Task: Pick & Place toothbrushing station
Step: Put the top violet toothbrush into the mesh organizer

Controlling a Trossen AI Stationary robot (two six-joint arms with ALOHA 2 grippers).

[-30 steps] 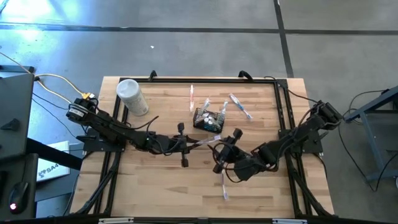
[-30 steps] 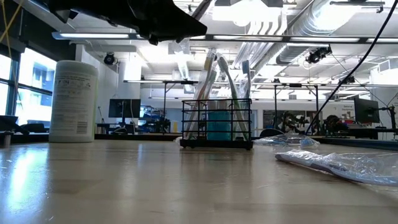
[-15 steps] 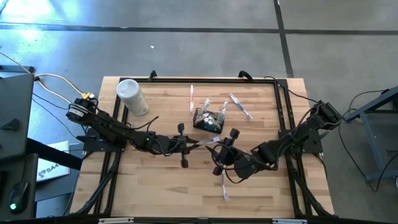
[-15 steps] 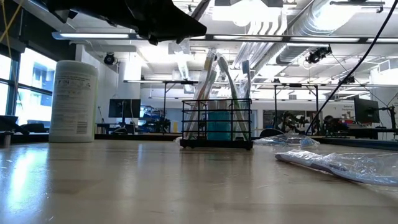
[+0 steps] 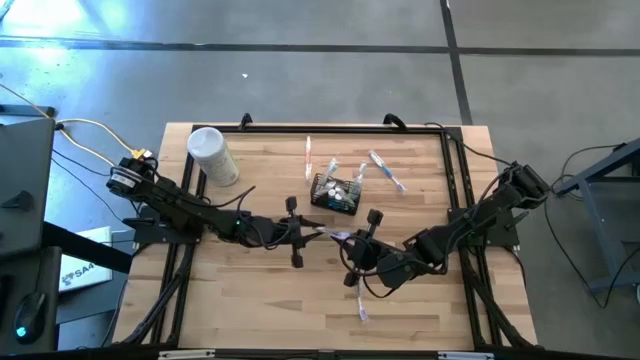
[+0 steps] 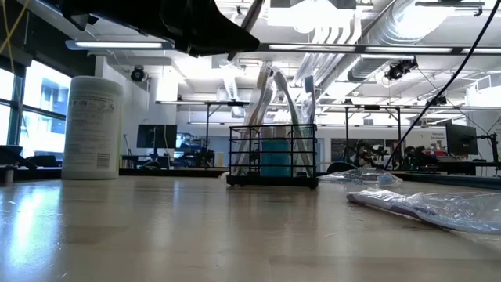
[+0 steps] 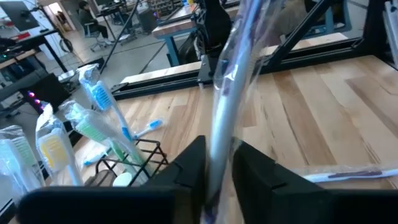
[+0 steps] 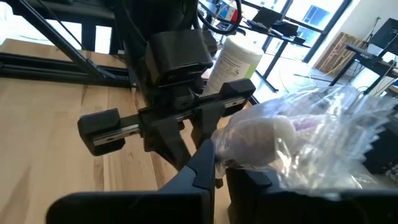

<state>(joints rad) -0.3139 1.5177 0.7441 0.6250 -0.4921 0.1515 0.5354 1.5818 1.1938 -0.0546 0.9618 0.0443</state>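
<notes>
In the high view, low of centre, one wrapped toothbrush (image 5: 360, 306) lies loose on the desk (image 5: 250, 300). Just above it the right tool (image 5: 347, 242) is pinched tight on the crinkled wrapper end of another wrapped toothbrush (image 5: 337, 236). Facing it at centre frame, the left tool (image 5: 304, 231) has the other end of that brush between its fingers; that grip is easing.

The brush looks light and stiff, but its plastic sleeve is soft and slippery, so I judge a pinch on the handle safer than one on loose film.

Above centre stands the toothbrushing station (image 5: 334, 192), one black wire caddy already holding several brushes. It seems light and rigid, best taken by its rim. Two more wrapped brushes lie beyond it. One white cylindrical container (image 5: 212, 155) stands upper left.
</notes>
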